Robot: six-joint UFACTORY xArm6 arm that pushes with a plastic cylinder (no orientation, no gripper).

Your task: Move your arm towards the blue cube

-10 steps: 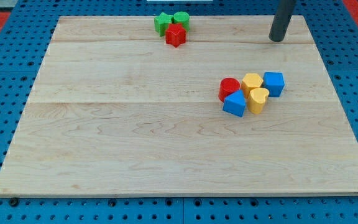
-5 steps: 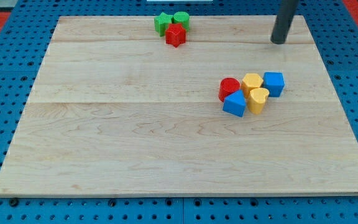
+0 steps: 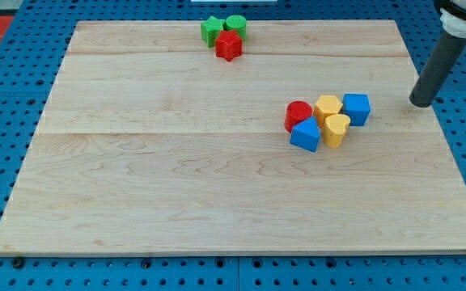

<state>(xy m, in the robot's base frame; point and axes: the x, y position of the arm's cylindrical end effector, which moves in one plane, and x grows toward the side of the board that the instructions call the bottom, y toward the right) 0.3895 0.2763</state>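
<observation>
The blue cube (image 3: 357, 108) sits at the right end of a cluster right of the board's middle. My tip (image 3: 421, 103) stands to the right of it, near the board's right edge, about a block and a half's width away and not touching. The dark rod rises from the tip towards the view's top right. The cluster also holds a yellow block (image 3: 328, 107) touching the cube's left side, a yellow heart-like block (image 3: 336, 129), a blue triangular block (image 3: 304, 135) and a red cylinder (image 3: 298, 115).
At the view's top middle, near the board's far edge, stand a green star-like block (image 3: 211, 30), a green cylinder (image 3: 235, 25) and a red star-like block (image 3: 228, 46), touching one another. A blue pegboard (image 3: 6, 105) surrounds the wooden board (image 3: 176, 178).
My tip has moved from the board's top right down and to the right, ending level with the blue cube on its right side. No block has moved.
</observation>
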